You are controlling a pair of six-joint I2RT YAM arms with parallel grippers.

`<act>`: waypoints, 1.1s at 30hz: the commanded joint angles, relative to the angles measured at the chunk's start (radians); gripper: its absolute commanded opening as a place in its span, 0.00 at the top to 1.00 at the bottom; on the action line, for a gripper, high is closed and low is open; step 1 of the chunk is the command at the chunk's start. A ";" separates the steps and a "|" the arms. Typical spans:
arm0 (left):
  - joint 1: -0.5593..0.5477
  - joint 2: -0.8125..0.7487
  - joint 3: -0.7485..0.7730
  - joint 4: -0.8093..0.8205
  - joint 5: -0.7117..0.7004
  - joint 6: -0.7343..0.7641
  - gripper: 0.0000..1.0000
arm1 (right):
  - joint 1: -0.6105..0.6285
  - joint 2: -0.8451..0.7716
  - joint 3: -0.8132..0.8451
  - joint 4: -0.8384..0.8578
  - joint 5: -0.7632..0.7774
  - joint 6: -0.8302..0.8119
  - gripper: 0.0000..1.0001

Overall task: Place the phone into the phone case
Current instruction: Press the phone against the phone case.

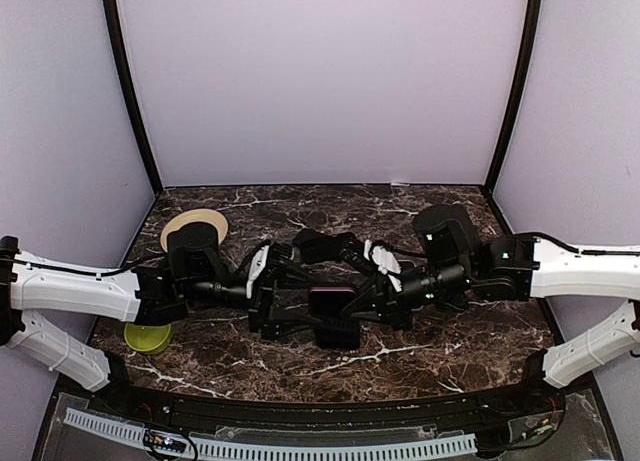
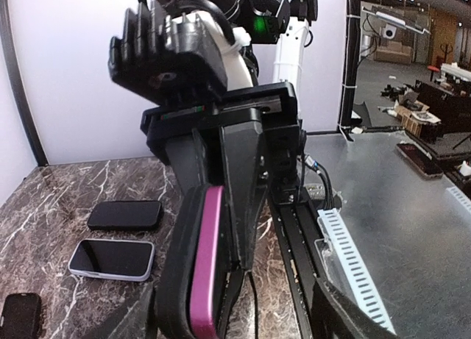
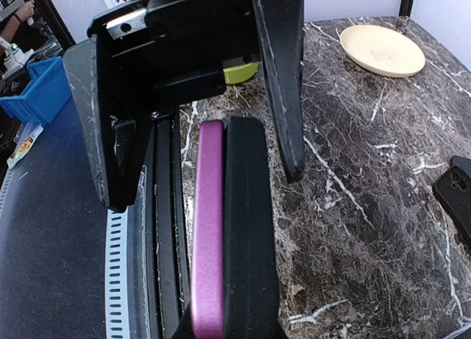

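Observation:
The pink phone (image 1: 330, 294) and the black phone case (image 1: 338, 331) are held off the table between the two arms, pressed flat against each other. Seen edge-on, the phone (image 2: 206, 265) lies against the case (image 2: 175, 273); whether it is seated inside I cannot tell. My right gripper (image 1: 372, 303) is shut on the pair, its fingers (image 2: 244, 184) clamping them from the right. My left gripper (image 2: 235, 315) is open. Its fingers (image 3: 283, 81) straddle the end of the phone (image 3: 209, 229) and case (image 3: 249, 229) without touching.
On the marble table (image 1: 440, 351) behind the arms lie a phone in a pale case (image 2: 112, 259) and two dark ones (image 2: 126, 215), (image 2: 20, 315). A beige plate (image 1: 194, 230) and a green dish (image 1: 147, 336) sit at the left. The table's front rail (image 2: 342, 251) is close.

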 commanded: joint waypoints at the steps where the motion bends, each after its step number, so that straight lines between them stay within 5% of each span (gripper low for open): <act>1: -0.004 -0.043 0.085 -0.259 -0.016 0.176 0.26 | 0.002 0.002 -0.032 0.177 0.045 -0.022 1.00; 5: -0.004 -0.061 0.054 -0.309 -0.032 0.214 0.30 | 0.009 0.018 -0.093 0.271 0.069 -0.041 1.00; 12: -0.002 -0.060 -0.066 -0.108 -0.132 0.114 0.42 | 0.049 0.031 -0.208 0.468 0.078 -0.096 1.00; 20: 0.001 0.042 -0.104 -0.029 -0.047 0.059 0.45 | 0.061 0.146 -0.260 0.572 0.069 -0.166 1.00; 28: 0.002 0.099 -0.148 0.077 -0.023 0.086 0.84 | 0.057 0.188 -0.272 0.579 0.094 -0.200 1.00; 33: 0.002 0.102 -0.147 0.045 -0.053 0.111 0.79 | 0.044 0.191 -0.288 0.597 0.095 -0.189 1.00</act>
